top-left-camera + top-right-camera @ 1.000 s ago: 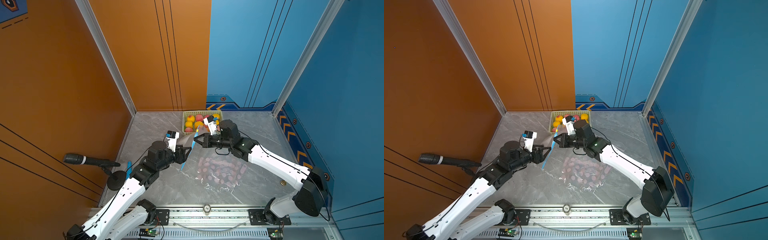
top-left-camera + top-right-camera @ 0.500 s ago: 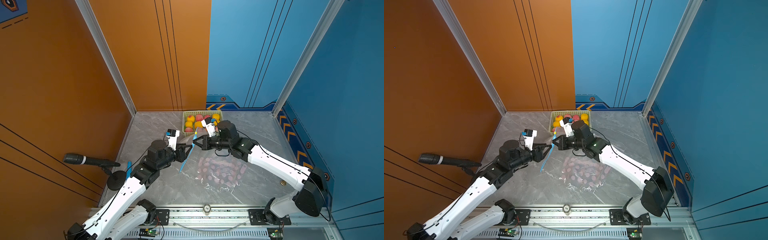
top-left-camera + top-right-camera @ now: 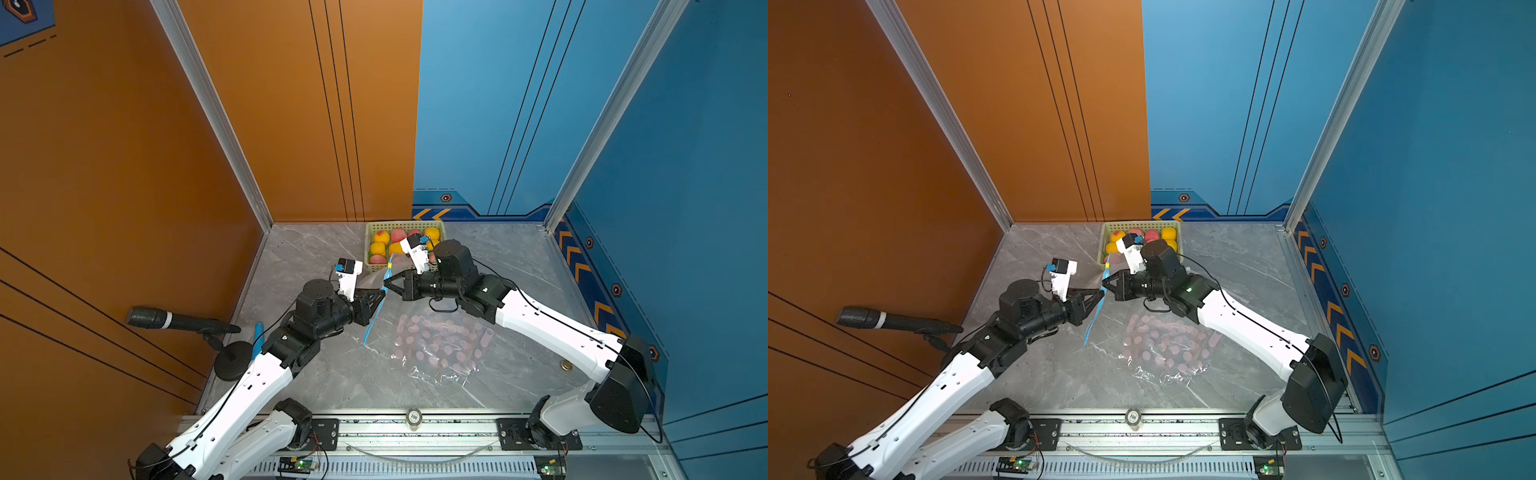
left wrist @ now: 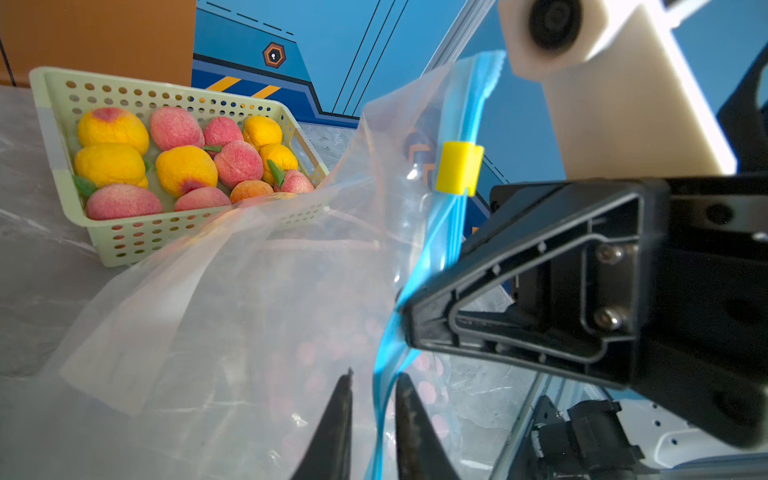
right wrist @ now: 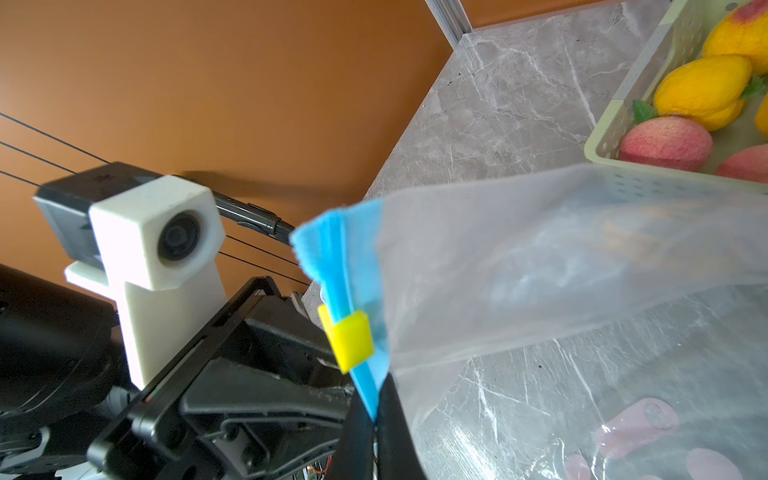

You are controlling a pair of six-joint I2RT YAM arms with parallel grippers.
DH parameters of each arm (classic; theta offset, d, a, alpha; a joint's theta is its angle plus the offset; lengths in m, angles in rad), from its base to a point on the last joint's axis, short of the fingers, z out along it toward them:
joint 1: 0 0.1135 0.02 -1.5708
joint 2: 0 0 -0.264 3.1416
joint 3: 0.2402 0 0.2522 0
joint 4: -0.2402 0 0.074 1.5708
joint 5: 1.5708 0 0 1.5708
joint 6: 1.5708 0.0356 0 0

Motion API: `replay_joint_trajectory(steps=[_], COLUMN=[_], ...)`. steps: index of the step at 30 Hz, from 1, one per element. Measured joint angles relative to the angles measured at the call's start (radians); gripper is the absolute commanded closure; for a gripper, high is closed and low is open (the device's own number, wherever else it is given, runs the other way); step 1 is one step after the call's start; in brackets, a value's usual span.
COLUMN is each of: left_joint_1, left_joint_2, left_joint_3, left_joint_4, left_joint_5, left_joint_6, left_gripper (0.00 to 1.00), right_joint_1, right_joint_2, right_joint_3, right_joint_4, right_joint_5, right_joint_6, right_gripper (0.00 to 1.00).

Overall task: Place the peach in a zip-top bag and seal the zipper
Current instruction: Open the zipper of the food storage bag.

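No peach packed yet; bag mouth held up.
The right fingers [image 5: 397, 432] pinch the blue zip strip [image 4: 442, 232] of the bag [image 3: 436, 345]; the left fingers [image 4: 336, 440] nearly meet around it, grip unclear. Every peach [image 3: 398, 235] sits in the basket [image 3: 367, 245] at 12 o'clock; filling and sealing remain.

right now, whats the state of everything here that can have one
bag: zipper edge lifted, rest on the table, no peach seen inside
zipper: sealed or not, cannot tell
slider: near one end of zipper
peaches: all in basket
right gripper: shut on zipper
left gripper: nearly shut, zipper between fingers
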State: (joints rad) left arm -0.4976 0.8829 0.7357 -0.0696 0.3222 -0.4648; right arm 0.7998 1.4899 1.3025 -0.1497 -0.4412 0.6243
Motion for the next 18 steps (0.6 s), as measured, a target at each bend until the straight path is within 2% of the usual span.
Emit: replay_joint_trajectory(steps=[5, 15, 16, 18], left_joint_1=[0.006, 0.041, 0.042, 0.042], left_joint_2=[0.0, -0.04, -0.042, -0.043], left_joint_3=[-0.001, -0.013, -0.013, -0.013], left_joint_4=[0.0, 0.0, 0.0, 0.0], left_joint_5=[-0.002, -0.019, -0.019, -0.016], left_joint_6=[-0.008, -0.025, -0.024, -0.024], left_gripper=[1.0, 1.0, 0.98, 0.81], right_joint_1=[0.0, -0.021, -0.026, -0.035], right_joint_2=[0.0, 0.0, 0.0, 0.0], right_joint_3=[0.0, 0.0, 0.0, 0.0], right_joint_4=[-0.002, -0.034, -0.034, -0.039], right_joint_5=[0.0, -0.015, -0.025, -0.044], right_joint_6=[0.0, -0.023, -0.027, -0.049], right_gripper=[1.0, 1.0, 1.0, 1.0])
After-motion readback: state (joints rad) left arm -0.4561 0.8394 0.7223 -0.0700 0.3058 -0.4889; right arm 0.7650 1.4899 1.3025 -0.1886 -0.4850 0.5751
